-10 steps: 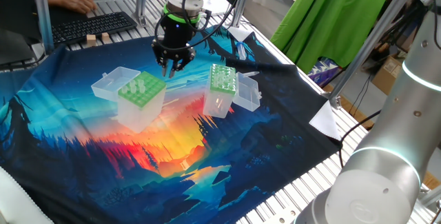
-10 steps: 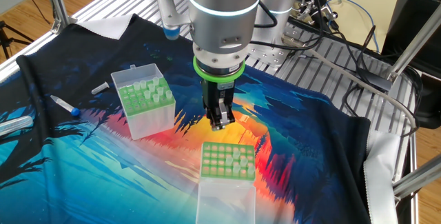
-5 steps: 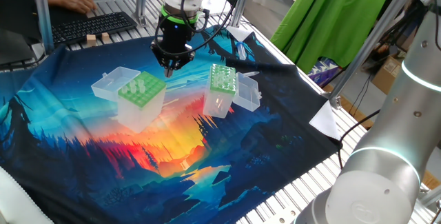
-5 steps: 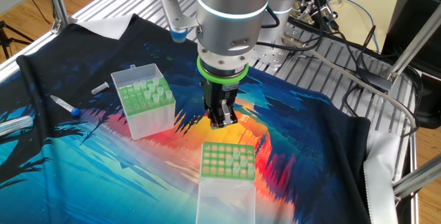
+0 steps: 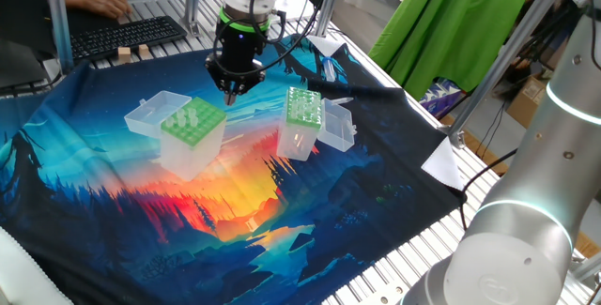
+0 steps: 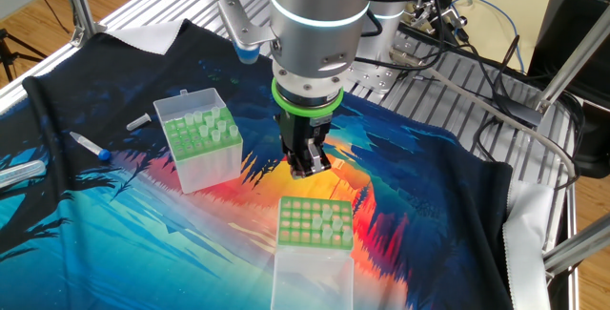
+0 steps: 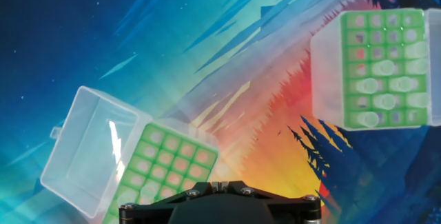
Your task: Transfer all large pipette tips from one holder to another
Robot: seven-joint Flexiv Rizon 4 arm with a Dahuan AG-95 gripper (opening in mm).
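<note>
Jaws (image 6: 307, 167) pinched together, nothing seen held. Wide-holed box (image 7: 165, 169) sits just to one side of them, tips (image 6: 335, 217) upright, narrower box (image 7: 372, 69) farther off.

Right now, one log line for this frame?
gripper | looks shut, no tip seen held | hovering between source holder and target holder | pipette tips in both

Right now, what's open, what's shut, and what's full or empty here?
Gripper: fingers shut, over the cloth between the boxes.
Fuller tip box: lid open, several pipette tips standing in it.
Emptier tip box: lid open, a few tips along one side.
</note>
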